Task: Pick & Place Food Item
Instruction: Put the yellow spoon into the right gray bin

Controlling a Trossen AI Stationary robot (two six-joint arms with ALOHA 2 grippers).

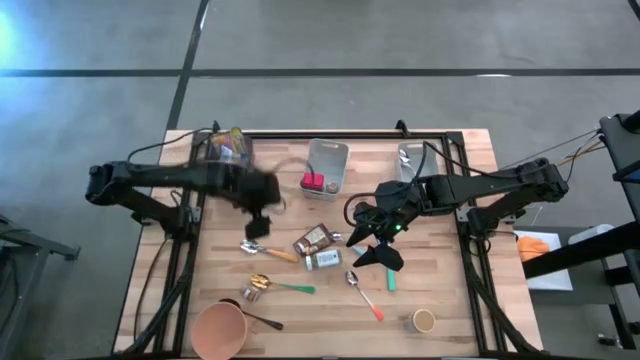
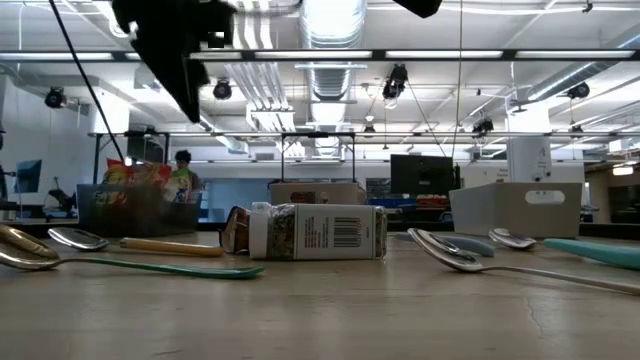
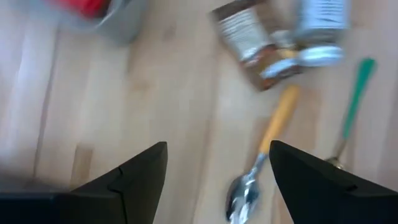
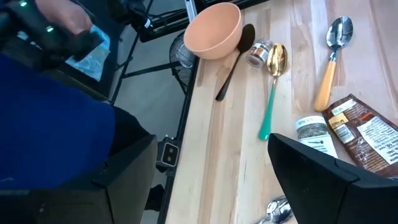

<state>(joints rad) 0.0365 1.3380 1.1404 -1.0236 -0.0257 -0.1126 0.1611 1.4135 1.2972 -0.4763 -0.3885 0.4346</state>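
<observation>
Both claws are seen spread and empty. Nearest the front edge of the table [image 1: 440,290], a pink bowl [image 1: 219,329] stands at the front left, with a black spoon [image 1: 262,320] and a small jar [image 1: 251,292] just beside it; a small cup [image 1: 424,320] sits toward the front right. Farther in, a green spoon [image 1: 282,286] and an orange spoon [image 1: 363,295] are laid. The right gripper [image 1: 372,247] is held over the middle, right of a spice jar [image 1: 323,260] and a brown packet [image 1: 313,239], which touch at the centre. The left gripper [image 1: 259,224] is poised above a wooden spoon [image 1: 268,251], left of the packet. At the far edge a grey bin [image 1: 331,158] with a red item [image 1: 313,182] is found, and a snack bag [image 1: 227,145] at the far left.
</observation>
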